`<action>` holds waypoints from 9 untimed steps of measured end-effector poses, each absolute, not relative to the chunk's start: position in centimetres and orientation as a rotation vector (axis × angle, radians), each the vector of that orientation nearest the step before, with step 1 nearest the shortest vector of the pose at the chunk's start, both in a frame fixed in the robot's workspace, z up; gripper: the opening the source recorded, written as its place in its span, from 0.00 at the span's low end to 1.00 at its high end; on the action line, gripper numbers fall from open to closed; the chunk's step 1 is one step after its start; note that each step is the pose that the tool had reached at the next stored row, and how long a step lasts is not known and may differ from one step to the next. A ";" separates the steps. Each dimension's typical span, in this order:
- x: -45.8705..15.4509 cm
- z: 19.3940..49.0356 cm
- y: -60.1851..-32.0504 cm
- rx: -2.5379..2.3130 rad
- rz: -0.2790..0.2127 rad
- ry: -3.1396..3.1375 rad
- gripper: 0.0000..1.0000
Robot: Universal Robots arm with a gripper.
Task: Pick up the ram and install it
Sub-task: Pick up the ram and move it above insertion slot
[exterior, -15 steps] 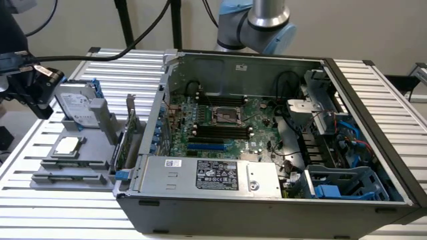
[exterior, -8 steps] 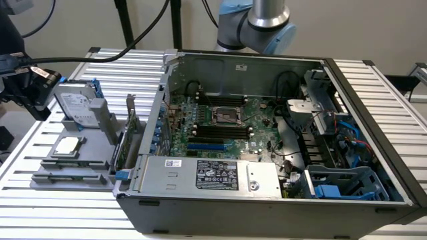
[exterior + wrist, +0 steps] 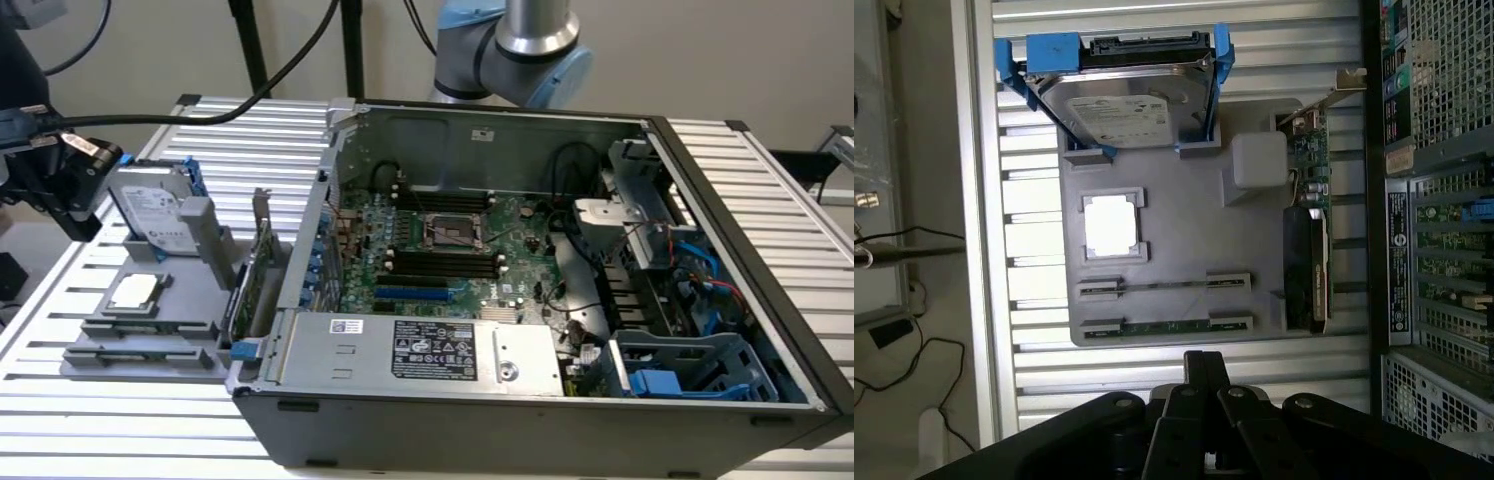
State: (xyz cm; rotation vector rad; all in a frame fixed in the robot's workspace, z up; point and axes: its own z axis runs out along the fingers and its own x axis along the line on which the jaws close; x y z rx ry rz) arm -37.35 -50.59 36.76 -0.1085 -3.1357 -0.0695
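Pincer (image 3: 1204, 360) fully closed, empty, poised near the ram (image 3: 1164, 325). Ram sits on edge in tray (image 3: 1184, 230). In the exterior view, tray at 9 o'clock of case (image 3: 534, 425).

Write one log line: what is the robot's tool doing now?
tool: shut, nothing held | nearest: ram | ram: lying in grey tray, not picked up | computer case: open

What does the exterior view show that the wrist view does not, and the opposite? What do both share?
Exterior view: the motherboard with its black slots and the power supply, inside the open case. Wrist view: the shut, empty gripper near the ram. Both: the gray holder with the hard drive, the processor and the expansion card.
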 end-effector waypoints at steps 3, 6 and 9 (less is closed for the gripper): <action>-37.4 36.8 -50.6 -0.106 -0.070 -3.136 0.11; -37.4 36.7 -50.6 -0.042 -0.070 -3.136 0.11; -37.4 36.7 -50.6 0.043 -0.069 -3.134 0.11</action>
